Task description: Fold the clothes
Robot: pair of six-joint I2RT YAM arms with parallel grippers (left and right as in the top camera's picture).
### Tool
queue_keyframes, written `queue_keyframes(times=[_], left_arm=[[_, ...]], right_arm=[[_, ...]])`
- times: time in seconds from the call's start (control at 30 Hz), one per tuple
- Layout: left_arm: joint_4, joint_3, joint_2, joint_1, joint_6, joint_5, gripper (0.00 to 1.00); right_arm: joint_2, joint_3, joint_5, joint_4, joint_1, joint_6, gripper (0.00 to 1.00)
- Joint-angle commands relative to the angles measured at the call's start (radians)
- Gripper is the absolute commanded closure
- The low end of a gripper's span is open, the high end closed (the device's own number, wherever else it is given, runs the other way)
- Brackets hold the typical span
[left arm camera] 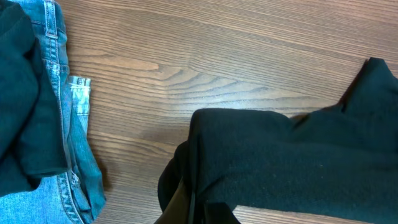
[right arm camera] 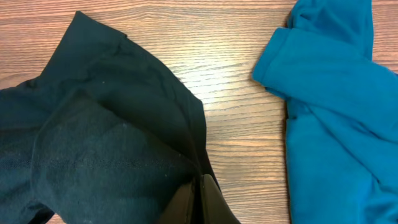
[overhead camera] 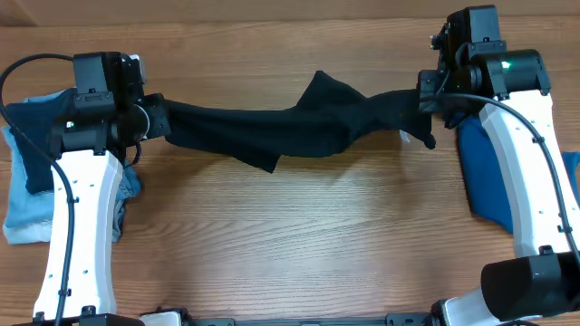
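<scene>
Overhead first: the left gripper (overhead camera: pixel 159 120) and the right gripper (overhead camera: pixel 426 101) each have an end of the black shirt (overhead camera: pixel 272 134), both clamped tight on cloth. The shirt runs between them as a long, sagging band, matte and soft, bunched into ropey folds. One pointed flap sticks out on its far side and a corner droops on the near side. Whether its middle touches the table (overhead camera: pixel 299 244) I cannot tell. The table is smooth, pale-brown wood grain. Behind the left gripper lie crumpled jeans (overhead camera: pixel 23 217) in pale denim, with a dark cloth (overhead camera: pixel 36 154) on top. Just beside the right gripper, under its arm, lies a flat teal garment (overhead camera: pixel 476 172).

Left wrist now: the shirt drapes right over the jaws, which are closed on it, and spreads ahead and to the right in broad, dull folds. Off to the left are the jeans, with stitched seams and a raw-looking hem, and the dark cloth heaped on them.

Right wrist: the fingers (right arm camera: pixel 211 208) are pressed together, with the shirt's edge gathered between them. The fabric fans out leftward, a fine knit with creases radiating from the grip. To the right, apart from the shirt, the teal garment shows a thick rolled edge.
</scene>
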Motion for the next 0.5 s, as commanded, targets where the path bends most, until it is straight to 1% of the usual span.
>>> queue_keyframes(times=[0.0,0.13,0.17,0.2,0.27,0.3,0.33,0.37,0.4,0.47], left_arm=[[0.002,0.004,-0.004,-0.006,0.012,-0.021,0.96],[0.006,0.004,-0.004,-0.006,0.012,-0.021,0.96],[0.039,0.004,-0.004,-0.006,0.012,-0.021,0.96],[0.1,0.004,-0.003,-0.006,0.012,-0.035,0.96],[0.336,0.004,0.023,-0.006,-0.003,-0.159,0.95],[0.424,0.004,0.049,-0.006,-0.008,-0.198,0.53],[0.468,0.004,0.083,-0.006,-0.008,-0.195,0.0],[0.439,0.004,0.12,-0.007,-0.008,-0.155,0.0],[0.36,0.004,0.156,-0.011,-0.008,-0.093,0.0],[0.222,0.004,0.209,-0.019,-0.008,-0.034,0.0]], right_arm=[[-0.005,0.005,0.001,0.002,-0.003,0.004,0.96],[-0.005,0.004,0.001,0.005,-0.003,0.004,0.96],[-0.005,0.004,0.0,0.01,-0.003,0.004,0.96],[-0.005,0.004,-0.001,0.017,-0.003,0.004,0.96],[-0.005,0.004,-0.029,0.032,-0.003,0.005,0.96],[-0.005,0.004,-0.048,0.033,-0.003,0.004,0.96],[-0.005,0.003,-0.059,0.031,-0.003,0.004,0.96],[-0.005,0.003,-0.059,0.025,-0.003,0.004,0.96],[-0.005,0.003,-0.059,0.02,-0.003,0.004,0.96],[-0.005,0.003,-0.059,0.024,-0.003,0.004,0.96]])
